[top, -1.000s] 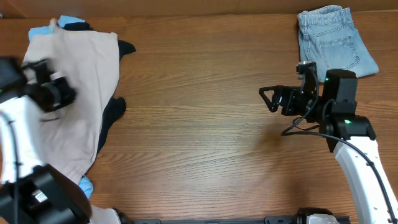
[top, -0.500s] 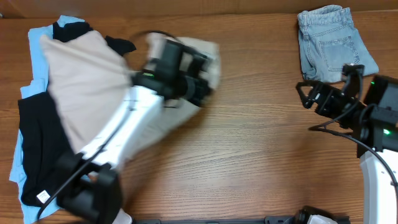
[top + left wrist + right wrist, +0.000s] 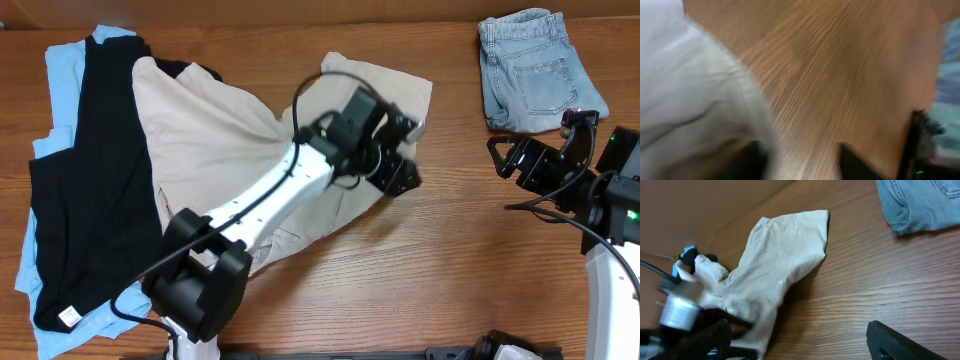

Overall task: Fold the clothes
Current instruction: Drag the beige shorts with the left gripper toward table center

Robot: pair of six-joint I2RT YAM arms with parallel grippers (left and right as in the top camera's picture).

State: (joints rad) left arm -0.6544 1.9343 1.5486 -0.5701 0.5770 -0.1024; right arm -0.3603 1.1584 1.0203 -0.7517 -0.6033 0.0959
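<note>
The beige shorts [image 3: 210,130] lie spread across the table's middle, one leg reaching toward the far right corner [image 3: 785,255]. My left gripper [image 3: 397,155] hovers over their right edge. The blurred left wrist view shows its jaws [image 3: 805,162] open, bare wood between them and the beige cloth [image 3: 690,100] beside the left finger. A black garment [image 3: 90,180] lies on a light-blue one [image 3: 60,70] at the left. Folded pale denim shorts [image 3: 535,70] sit at the back right. My right gripper [image 3: 505,158] stands open and empty over bare wood [image 3: 800,345], right of the beige shorts.
The wooden table [image 3: 450,270] shows bare wood at the front and between the beige shorts and the denim [image 3: 920,205]. The left arm [image 3: 260,210] stretches diagonally over the beige cloth.
My left arm swept from the far left to the right, dragging the beige shorts across the table, then its jaws opened. The right arm drew back toward the right edge.
</note>
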